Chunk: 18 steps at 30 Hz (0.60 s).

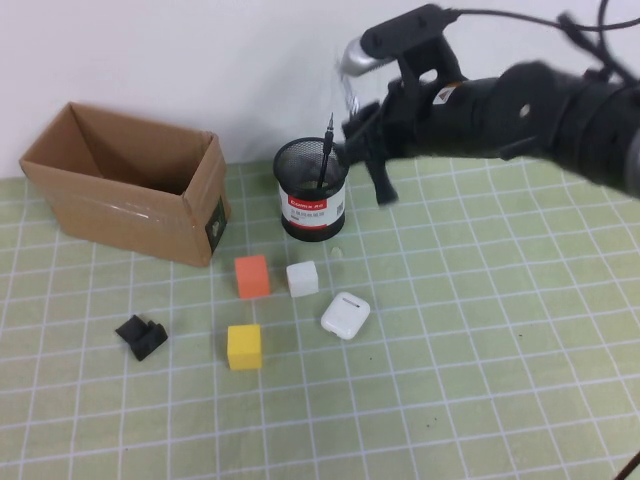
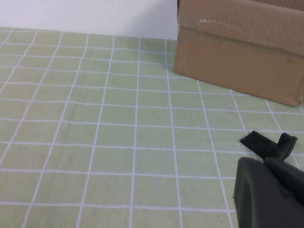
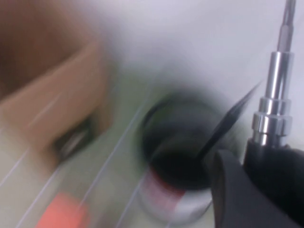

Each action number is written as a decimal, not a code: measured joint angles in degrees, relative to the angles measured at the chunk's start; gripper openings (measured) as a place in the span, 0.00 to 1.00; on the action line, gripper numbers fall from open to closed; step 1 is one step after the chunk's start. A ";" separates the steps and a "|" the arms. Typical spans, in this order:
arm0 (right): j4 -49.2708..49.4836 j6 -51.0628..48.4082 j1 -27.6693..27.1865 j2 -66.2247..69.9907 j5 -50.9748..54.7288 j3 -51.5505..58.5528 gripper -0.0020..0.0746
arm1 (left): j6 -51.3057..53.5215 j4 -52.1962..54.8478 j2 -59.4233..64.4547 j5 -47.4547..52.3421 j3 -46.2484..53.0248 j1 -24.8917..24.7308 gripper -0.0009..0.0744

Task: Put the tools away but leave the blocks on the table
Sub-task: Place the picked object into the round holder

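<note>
My right gripper hovers just right of the black mesh cup, shut on the short black-handled screwdriver. Its steel shaft points up and its handle end hangs below the fingers. The thin black precision driver stands tilted inside the cup. On the green grid table, in front of the cup, lie the orange block, white block and yellow block. My left gripper is shut, low over the cloth, out of the high view.
An open cardboard box stands at the back left. A white earbud case lies right of the blocks. A small black bracket sits at the front left, just beyond my left gripper, with the same bracket in the left wrist view.
</note>
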 joint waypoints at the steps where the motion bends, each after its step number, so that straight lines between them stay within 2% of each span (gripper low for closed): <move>1: 0.18 0.02 0.11 0.85 -4.43 0.28 0.21 | 0.00 0.00 0.00 0.00 0.00 0.00 0.01; 5: -4.19 6.33 0.48 4.46 -14.72 -0.86 0.21 | 0.00 0.00 0.00 0.00 0.00 0.00 0.01; 11: -19.64 27.52 1.00 10.19 -21.67 -5.08 0.21 | 0.00 0.00 0.00 0.00 0.00 0.00 0.01; 14: -28.21 38.52 1.00 11.92 -29.33 -5.64 0.21 | 0.00 0.00 0.00 0.00 0.00 0.00 0.01; 15: -42.35 52.64 1.00 10.22 -46.56 -7.85 0.02 | 0.00 0.00 0.00 0.00 0.00 0.00 0.01; 18: -46.28 54.82 1.00 12.59 -53.75 -7.95 0.02 | 0.00 0.00 0.00 0.00 0.00 0.00 0.01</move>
